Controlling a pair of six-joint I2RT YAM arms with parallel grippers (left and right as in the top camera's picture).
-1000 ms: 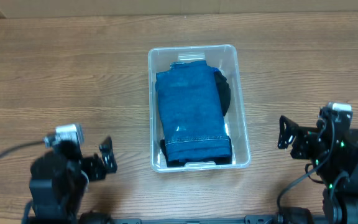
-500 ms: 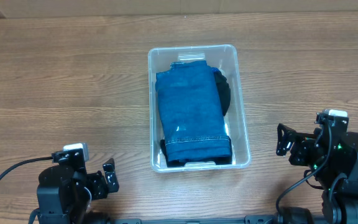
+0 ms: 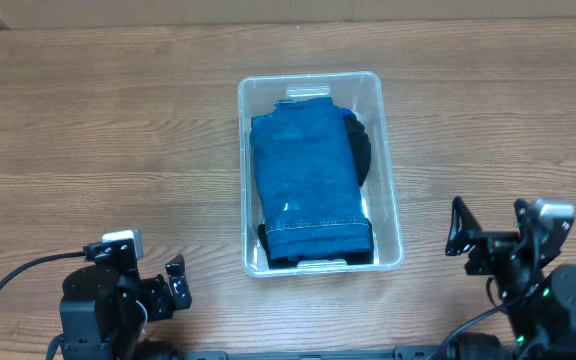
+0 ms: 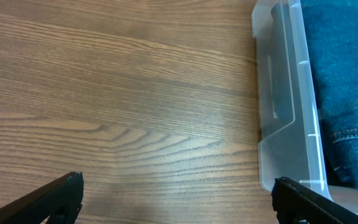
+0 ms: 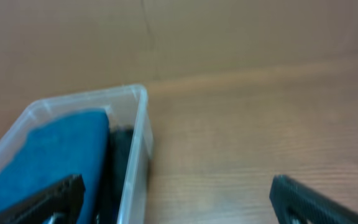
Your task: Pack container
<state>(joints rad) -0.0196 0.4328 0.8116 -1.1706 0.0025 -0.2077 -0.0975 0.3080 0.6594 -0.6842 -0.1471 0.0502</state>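
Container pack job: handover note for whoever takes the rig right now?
Left gripper: open, empty, high above the table at the front, left of the container.
Right gripper: open, empty, right of the container, not touching it.
Container: mid-table, holding folded blue denim with a dark item under and beside it.
Done: both items sit inside.
Left: probably nothing; no other item to pack is in view.

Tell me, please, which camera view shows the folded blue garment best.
The overhead view: the folded blue garment shows whole, lying in the container. The left wrist view catches only one edge of it behind the container wall; the right wrist view shows a blurred part.
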